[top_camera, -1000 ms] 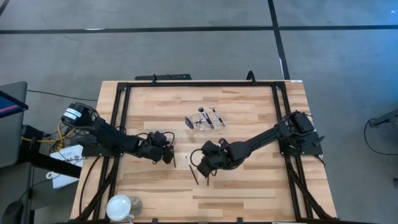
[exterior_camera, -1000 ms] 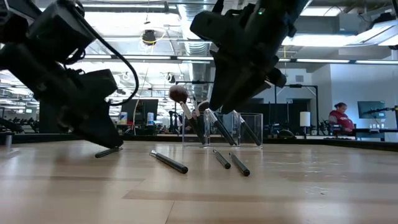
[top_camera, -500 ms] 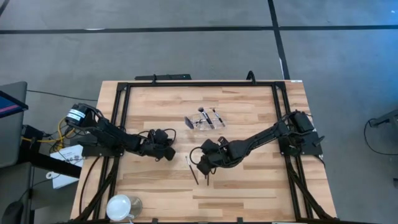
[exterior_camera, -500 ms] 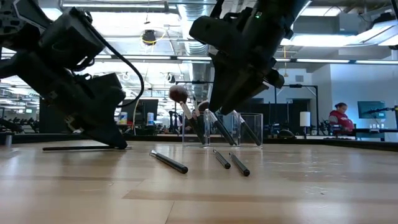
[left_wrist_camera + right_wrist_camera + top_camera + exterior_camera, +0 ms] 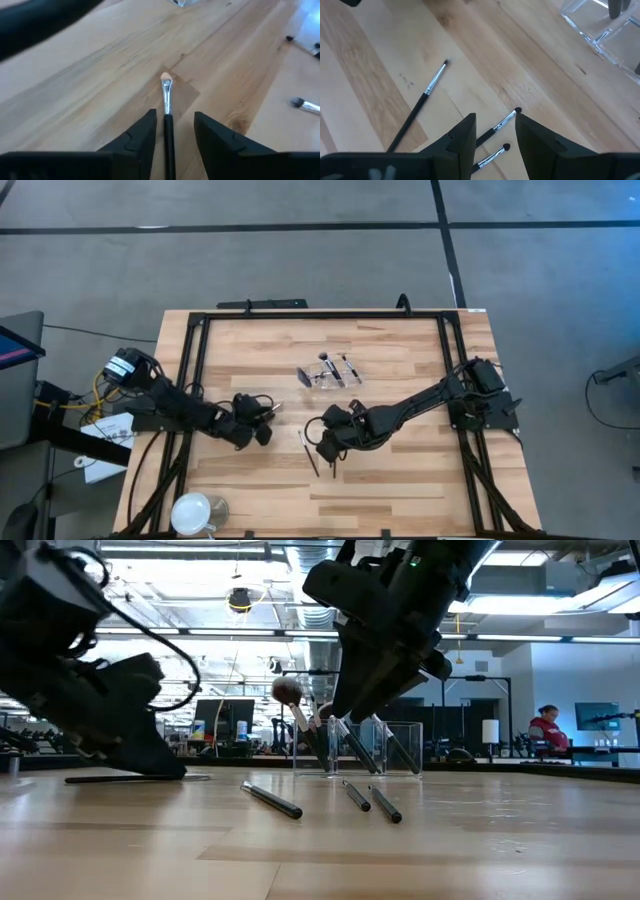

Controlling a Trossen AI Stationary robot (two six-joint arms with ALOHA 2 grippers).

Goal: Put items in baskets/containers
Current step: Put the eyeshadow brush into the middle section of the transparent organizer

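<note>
My left gripper (image 5: 262, 416) (image 5: 175, 116) is open low over the table's left middle. A slim brush (image 5: 168, 125), with a dark handle, silver ferrule and pale tip, lies flat on the wood between its fingers with a gap on each side. My right gripper (image 5: 320, 440) (image 5: 492, 120) is open and hovers above two short brushes (image 5: 496, 128) (image 5: 491, 157). A longer brush (image 5: 420, 112) lies beside them. The clear tray (image 5: 330, 370) (image 5: 372, 747) stands farther back and holds several brushes, one with a round head (image 5: 287, 692).
A round white cup (image 5: 195, 512) stands at the near left corner. Black rails (image 5: 190, 380) frame the table's edges. Bare wood spans the table's right half (image 5: 420, 470) beyond the right arm. A person (image 5: 547, 730) sits far back in the room.
My left gripper has drawn back a little toward the table's left edge. The brush under it has turned in the last second and still lies flat on the wood. My right gripper has kept its place above the short brushes.
</note>
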